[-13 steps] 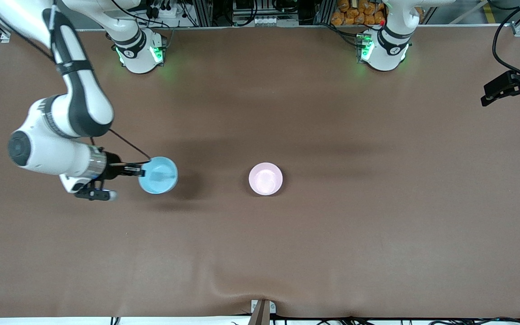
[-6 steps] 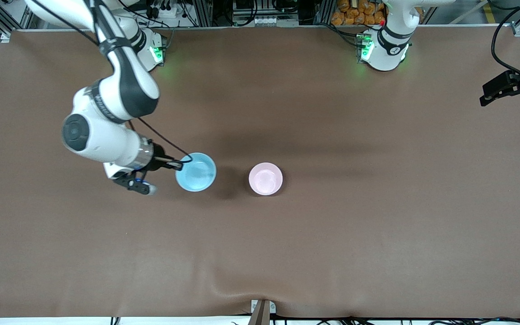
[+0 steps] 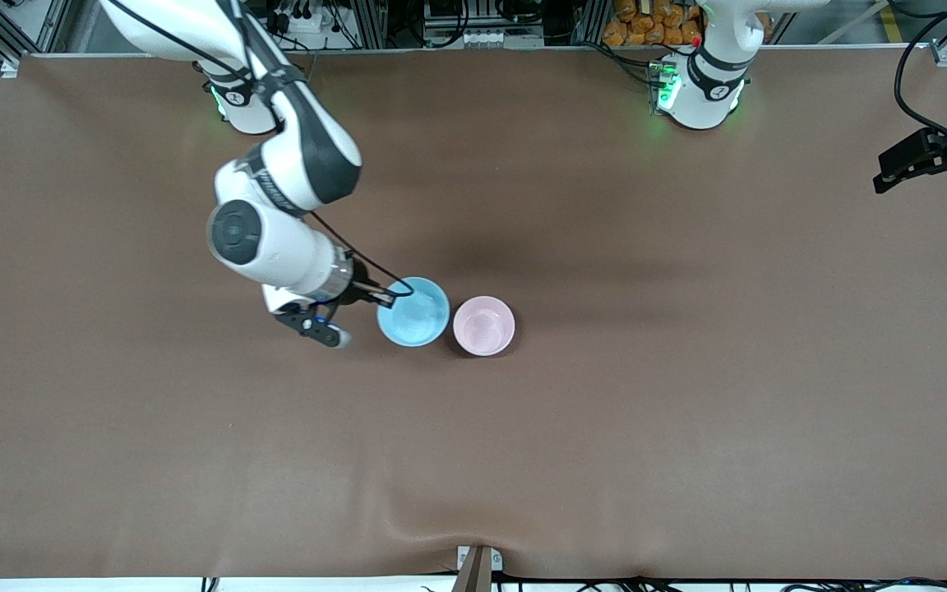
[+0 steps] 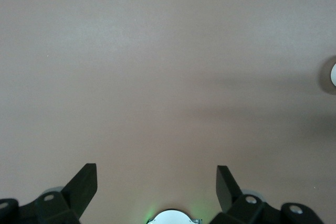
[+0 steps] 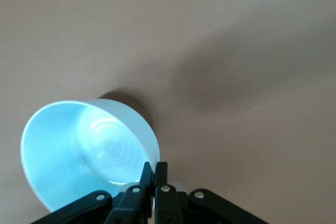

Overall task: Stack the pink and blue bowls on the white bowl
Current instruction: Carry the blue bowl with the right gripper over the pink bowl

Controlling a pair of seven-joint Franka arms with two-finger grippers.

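Observation:
My right gripper (image 3: pixel 387 298) is shut on the rim of the light blue bowl (image 3: pixel 413 312) and holds it well above the table, close beside the pale pink bowl (image 3: pixel 483 326), toward the right arm's end. In the right wrist view the fingers (image 5: pixel 147 174) pinch the blue bowl's wall (image 5: pixel 84 145), one inside and one outside. The pink bowl stands upright near the table's middle. The white bowl does not show as a separate thing in any view. My left gripper (image 3: pixel 930 164) waits open and empty at the left arm's end of the table, also seen in the left wrist view (image 4: pixel 157 174).
The brown table cover (image 3: pixel 605 452) has a raised wrinkle near the front edge (image 3: pixel 441 510). A small pale round edge (image 4: pixel 333 74) shows at the border of the left wrist view; I cannot tell what it is.
My right arm has carried the blue bowl from the right arm's end toward the table's middle, up beside the pink bowl. The pink bowl and the left arm have not moved.

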